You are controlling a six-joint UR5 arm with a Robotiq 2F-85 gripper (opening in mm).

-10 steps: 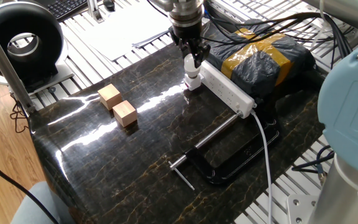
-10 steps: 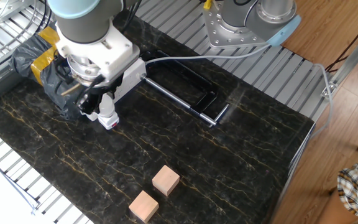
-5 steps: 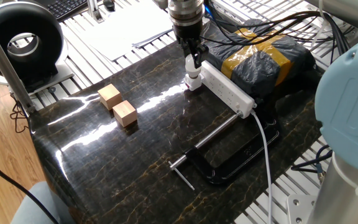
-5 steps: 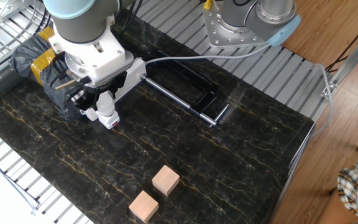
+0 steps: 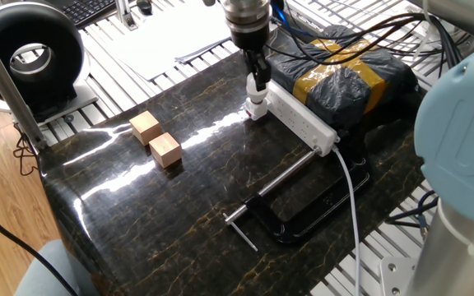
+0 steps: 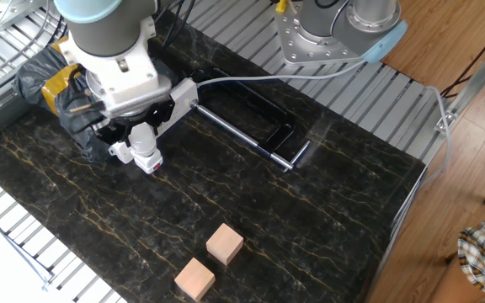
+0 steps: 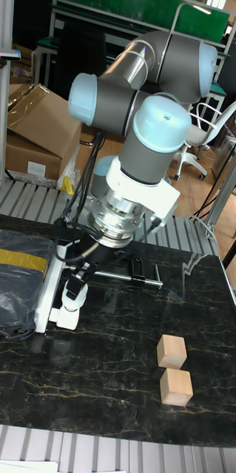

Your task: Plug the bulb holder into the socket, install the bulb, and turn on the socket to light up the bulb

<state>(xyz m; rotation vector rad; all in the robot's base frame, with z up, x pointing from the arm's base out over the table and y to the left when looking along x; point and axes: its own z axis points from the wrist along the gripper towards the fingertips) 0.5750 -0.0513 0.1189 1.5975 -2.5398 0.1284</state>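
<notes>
Currently poised at the far end of the socket (image 5: 300, 121), with the gripper (image 5: 257, 84) pointing straight down and the fingers (image 6: 146, 133) pinching the bulb (image 5: 257, 96) from two sides. Sits upright on the bulb holder (image 5: 255, 111), a small white cube touching the table (image 5: 163, 222) right at the strip's end, seemingly plugged into the end outlet, though cannot tell how deeply from these views. Crowded behind by a black plastic bag with yellow tape (image 5: 348, 78), pressed close against the socket's long side, and by a tangle of dark cables (image 5: 385, 37) running over it. Bounded at the socket's other end by a thick white cable (image 5: 354, 210) that leaves past a black clamp (image 5: 290, 215), whose long metal bar (image 5: 285, 175) lies across the dark marbled surface near the strip. Set well apart from the gripper, toward the open part of the table: two tan wooden cubes (image 5: 156, 140), just beside each other. Partly blocked in the tall fixed view by the arm's wrist (image 7: 125, 211), which hangs over the strip and hides part of it, leaving the bulb (image 7: 75, 294) and holder (image 7: 66, 316) visible below.
</notes>
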